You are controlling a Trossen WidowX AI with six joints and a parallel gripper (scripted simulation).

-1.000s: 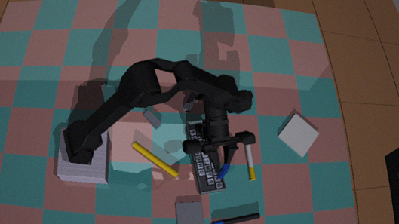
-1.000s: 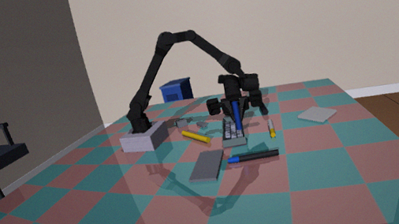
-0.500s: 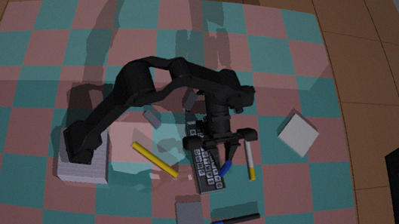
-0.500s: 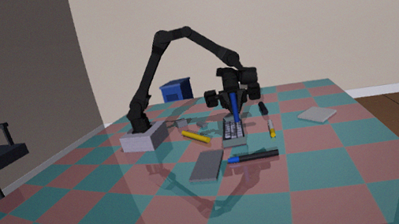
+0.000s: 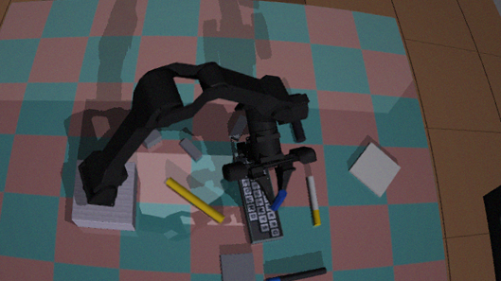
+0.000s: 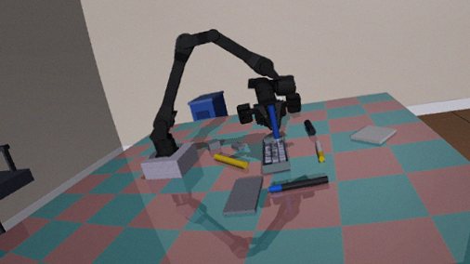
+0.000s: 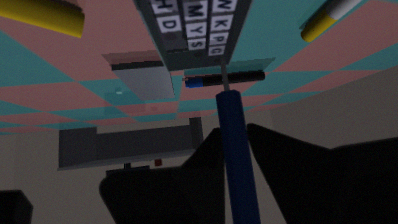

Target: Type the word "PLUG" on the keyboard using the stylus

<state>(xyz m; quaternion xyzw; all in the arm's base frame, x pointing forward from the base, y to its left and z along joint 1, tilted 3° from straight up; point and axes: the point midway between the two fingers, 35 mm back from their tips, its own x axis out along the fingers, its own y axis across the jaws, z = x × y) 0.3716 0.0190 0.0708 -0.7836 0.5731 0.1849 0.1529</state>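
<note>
- At the middle of the surface (image 5: pixel 363 262) (image 6: pixel 296 241) (image 7: pixel 45 55), the keyboard (image 5: pixel 260 210) (image 6: pixel 274 153) (image 7: pixel 195 25) lies below the claw (image 5: pixel 278 198) (image 6: pixel 273 124) (image 7: pixel 233 131).
- Done: the stylus (image 5: pixel 280 200) (image 6: pixel 274 122) (image 7: pixel 234 155) is picked up, and the claw is clamped on its blue barrel, with the thin tip pointing down toward the keys.
- Typing: no view shows what has been entered, so whether any of P, L, U, G has gone in cannot be told.
- Position: the wrist view sets the tip by the G key (image 7: pixel 215 50), at the keyboard's near end, with P (image 7: pixel 218 38) next to it. Whether it touches anything is unclear, and no key is plainly pushed down.
- Left, as a judgement: any letters of the word still missing, each with a firm, straight press and the stylus kept in the grip throughout.
</note>
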